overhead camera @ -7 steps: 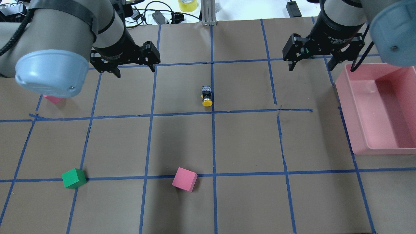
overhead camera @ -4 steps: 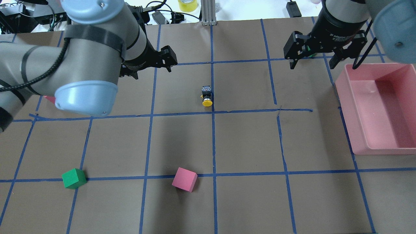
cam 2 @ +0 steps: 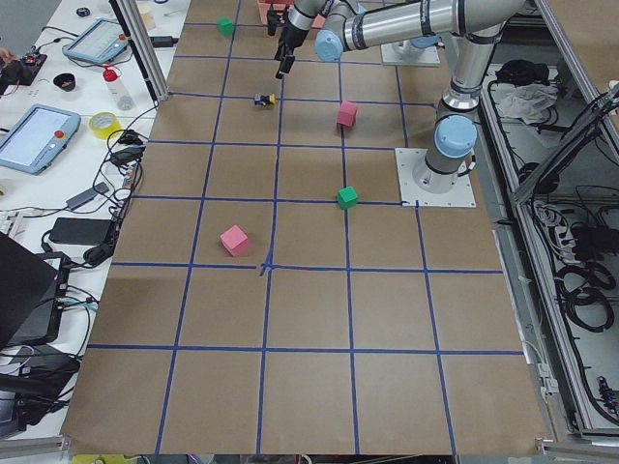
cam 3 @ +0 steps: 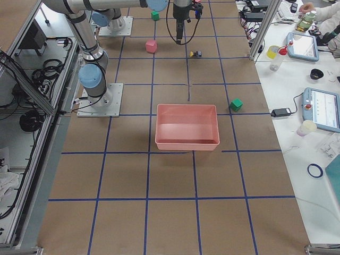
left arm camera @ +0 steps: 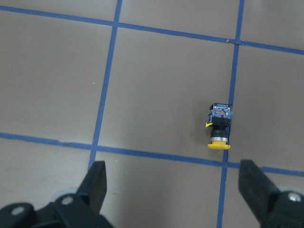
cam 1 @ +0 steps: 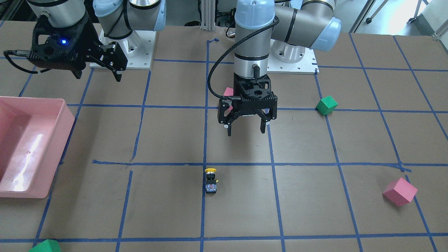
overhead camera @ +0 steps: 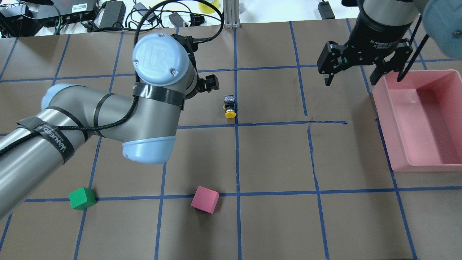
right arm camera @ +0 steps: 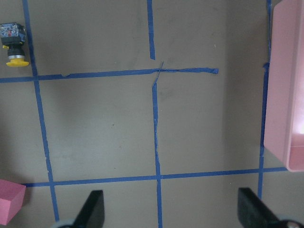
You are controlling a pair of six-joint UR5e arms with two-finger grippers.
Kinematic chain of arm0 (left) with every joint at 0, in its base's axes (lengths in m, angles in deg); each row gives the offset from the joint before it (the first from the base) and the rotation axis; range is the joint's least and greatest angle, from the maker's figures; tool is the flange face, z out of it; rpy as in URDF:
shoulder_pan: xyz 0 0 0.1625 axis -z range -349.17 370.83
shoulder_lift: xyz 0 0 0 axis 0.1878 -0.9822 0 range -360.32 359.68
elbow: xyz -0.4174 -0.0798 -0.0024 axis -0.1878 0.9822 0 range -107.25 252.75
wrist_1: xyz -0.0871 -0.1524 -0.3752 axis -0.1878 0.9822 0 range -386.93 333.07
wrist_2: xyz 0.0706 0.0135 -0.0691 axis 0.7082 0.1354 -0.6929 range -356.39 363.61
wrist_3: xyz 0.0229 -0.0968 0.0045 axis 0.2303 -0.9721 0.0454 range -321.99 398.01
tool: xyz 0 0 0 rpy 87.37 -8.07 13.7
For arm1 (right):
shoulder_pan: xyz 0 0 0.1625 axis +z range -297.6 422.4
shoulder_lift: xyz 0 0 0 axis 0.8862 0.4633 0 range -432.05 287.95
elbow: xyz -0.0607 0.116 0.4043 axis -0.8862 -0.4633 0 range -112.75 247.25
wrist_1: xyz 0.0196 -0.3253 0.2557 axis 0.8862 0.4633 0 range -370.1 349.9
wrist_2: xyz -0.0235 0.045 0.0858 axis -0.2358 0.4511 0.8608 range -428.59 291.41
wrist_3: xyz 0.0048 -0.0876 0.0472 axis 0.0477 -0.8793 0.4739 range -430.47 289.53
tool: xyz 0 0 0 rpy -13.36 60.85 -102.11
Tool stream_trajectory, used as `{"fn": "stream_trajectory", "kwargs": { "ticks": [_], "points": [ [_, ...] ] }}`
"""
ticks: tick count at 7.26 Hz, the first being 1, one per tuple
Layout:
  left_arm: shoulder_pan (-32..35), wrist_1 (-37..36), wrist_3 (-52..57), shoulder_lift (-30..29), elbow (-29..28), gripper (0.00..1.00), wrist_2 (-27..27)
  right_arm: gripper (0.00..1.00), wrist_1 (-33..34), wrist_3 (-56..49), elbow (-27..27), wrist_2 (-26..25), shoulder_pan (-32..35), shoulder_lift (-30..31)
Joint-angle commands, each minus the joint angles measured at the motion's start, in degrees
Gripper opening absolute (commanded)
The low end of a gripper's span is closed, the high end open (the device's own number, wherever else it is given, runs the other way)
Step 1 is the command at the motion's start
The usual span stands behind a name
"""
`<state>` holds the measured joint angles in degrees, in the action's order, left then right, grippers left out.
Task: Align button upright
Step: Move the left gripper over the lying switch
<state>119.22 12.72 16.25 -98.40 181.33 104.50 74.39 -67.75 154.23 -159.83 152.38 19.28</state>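
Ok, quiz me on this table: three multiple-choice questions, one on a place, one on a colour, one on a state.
1. Where is the button?
A) in the pink tray
B) on the table beside a blue tape line
C) on a green cube

2. What colour is its cap?
A) yellow
B) red
C) white

3. How do the jaws of the left gripper stand?
A) shut on the button
B) shut, empty
C) open, empty

1 B: overhead it lies on the table by the tape.
2 A: the left wrist view shows a yellow cap.
3 C: the front-facing view shows them spread, clear of the button.
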Motion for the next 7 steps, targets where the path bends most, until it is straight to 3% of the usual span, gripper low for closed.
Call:
{"fn": "stream_trajectory", "kwargs": {
  "ticks": [1, 5, 7],
  "points": [
    [2.1, -8.1, -0.2, -4.0, 3.2, 0.94, 1.1, 1.0, -1.9, 0.0, -1.3, 0.2, -0.2, 0.1],
    [3.6, -25.7, 3.2, -12.2, 7.8, 0.95, -1.6, 1.0, -1.6, 0.0, -1.0, 0.0, -0.1, -0.1],
    [6.3, -32.3, 2.9, -16.2, 8.3, 0.93, 3.9, 1.0, -1.3, -0.1, -1.0, 0.0, -0.2, -0.1]
  ]
}}
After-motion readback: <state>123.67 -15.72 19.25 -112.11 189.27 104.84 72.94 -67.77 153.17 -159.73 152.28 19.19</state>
